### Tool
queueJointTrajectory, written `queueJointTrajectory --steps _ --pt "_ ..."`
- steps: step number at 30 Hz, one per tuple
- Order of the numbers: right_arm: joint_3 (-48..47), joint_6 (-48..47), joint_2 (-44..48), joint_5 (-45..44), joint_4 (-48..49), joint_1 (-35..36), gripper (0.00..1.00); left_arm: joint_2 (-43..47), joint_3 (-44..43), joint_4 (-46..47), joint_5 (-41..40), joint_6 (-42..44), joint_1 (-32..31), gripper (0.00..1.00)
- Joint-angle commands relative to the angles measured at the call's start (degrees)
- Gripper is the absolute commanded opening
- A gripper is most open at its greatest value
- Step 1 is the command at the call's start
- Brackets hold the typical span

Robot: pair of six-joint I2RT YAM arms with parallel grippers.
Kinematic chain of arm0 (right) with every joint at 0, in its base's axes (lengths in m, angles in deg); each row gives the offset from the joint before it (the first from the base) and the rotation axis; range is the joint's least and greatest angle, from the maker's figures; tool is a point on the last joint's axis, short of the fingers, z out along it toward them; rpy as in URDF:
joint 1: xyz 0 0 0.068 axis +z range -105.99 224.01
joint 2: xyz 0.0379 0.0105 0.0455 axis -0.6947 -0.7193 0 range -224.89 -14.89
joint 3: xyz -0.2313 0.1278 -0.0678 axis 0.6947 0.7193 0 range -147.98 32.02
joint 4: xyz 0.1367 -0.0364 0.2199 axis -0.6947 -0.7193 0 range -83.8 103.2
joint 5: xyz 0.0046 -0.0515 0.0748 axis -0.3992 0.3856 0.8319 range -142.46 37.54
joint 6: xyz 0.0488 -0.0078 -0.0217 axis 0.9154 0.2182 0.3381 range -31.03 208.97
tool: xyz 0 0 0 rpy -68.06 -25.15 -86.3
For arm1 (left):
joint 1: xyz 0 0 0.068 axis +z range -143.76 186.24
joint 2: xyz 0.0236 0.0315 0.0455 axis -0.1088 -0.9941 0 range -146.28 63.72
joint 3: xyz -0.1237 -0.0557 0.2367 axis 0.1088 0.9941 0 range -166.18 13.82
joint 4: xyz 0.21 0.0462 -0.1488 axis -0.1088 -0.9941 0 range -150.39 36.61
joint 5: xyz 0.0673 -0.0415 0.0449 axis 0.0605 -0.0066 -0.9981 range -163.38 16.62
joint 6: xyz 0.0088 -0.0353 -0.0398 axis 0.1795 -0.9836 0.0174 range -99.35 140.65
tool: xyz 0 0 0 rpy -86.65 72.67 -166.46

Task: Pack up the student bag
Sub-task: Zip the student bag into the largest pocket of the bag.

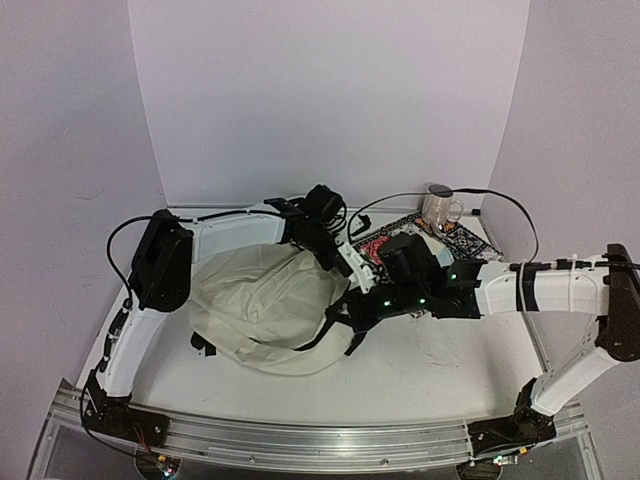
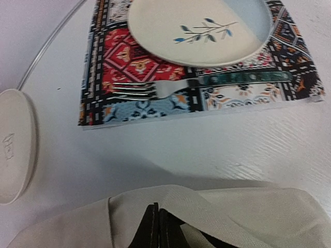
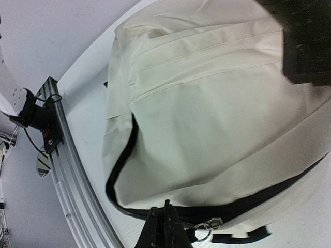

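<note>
Right wrist view: the right tool (image 3: 164,228) clenches the large cream fabric backpack (image 3: 207,103) at its black zipper line (image 3: 238,207) (left tool (image 2: 156,227) pinches a fold); hard pulling may slip either grip.

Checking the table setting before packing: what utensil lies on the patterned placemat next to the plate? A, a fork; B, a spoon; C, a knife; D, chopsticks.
A: a fork with a teal handle lies on the placemat just below the plate in the left wrist view.
</note>
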Motion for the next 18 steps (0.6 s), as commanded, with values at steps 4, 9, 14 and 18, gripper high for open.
queueJointTrajectory --steps 4,9,14,18 --pt "-8.1 3.4 -6.5 5.3 2.6 7.5 0.0 4.4 6.5 12.9 -14.8 -6.6 3.2 0.0" --pt "-9.9 3.7 -8.3 2.7 1.7 8.3 0.0 7.9 10.1 13.7 -10.8 -7.2 3.2 0.0" --pt "-10.4 3.0 -5.8 -3.9 -1.0 8.3 0.08 14.5 16.3 15.4 -7.9 -9.1 3.2 0.02" --pt "-11.0 2.8 -4.0 -6.5 -3.3 8.2 0.26 20.2 20.3 16.2 -6.8 -13.1 3.2 0.17"
